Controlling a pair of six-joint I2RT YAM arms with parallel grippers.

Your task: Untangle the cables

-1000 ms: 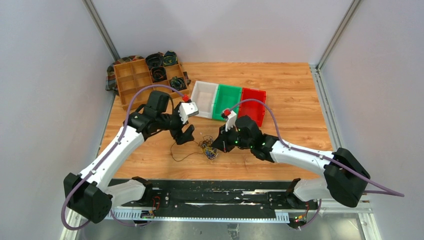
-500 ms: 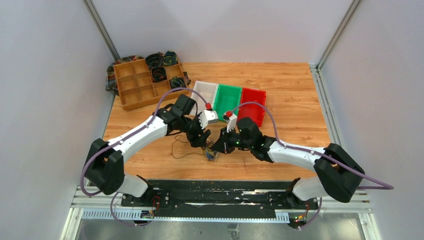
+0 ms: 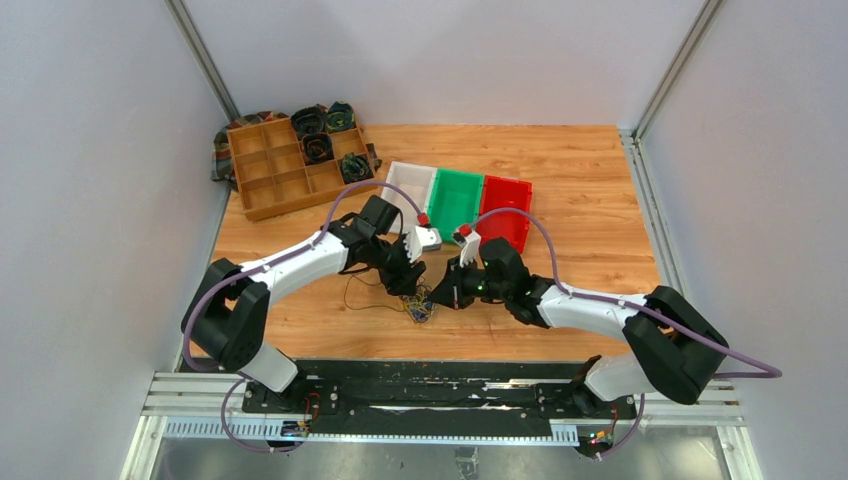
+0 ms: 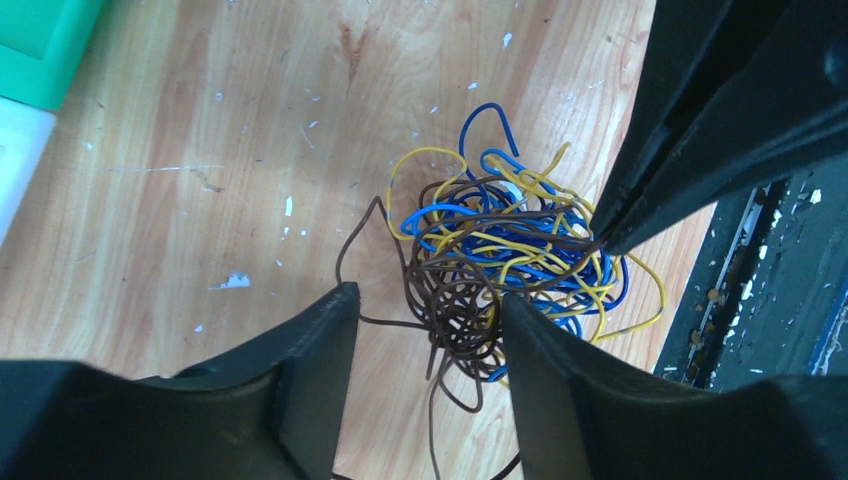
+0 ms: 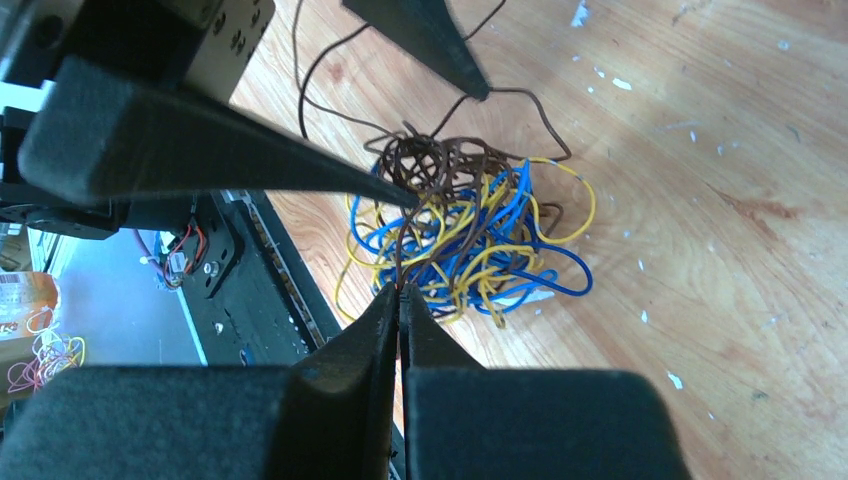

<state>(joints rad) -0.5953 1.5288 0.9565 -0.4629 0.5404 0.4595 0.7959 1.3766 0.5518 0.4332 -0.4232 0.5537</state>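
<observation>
Knot of cables (image 4: 500,260), brown, yellow and blue, is seen on the counter (image 4: 200,150); left jaws are held apart astride it, right jaws clamped onto a brown strand.

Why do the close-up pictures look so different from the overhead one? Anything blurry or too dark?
Top view: even, soft light, all sharp, but the cables look tiny. Left wrist view: tangle crisp; the left end effector fingers are dark, showing little detail. Right wrist view: wires sharp; the shut right end effector is a near-black silhouette against the bright table.
</observation>
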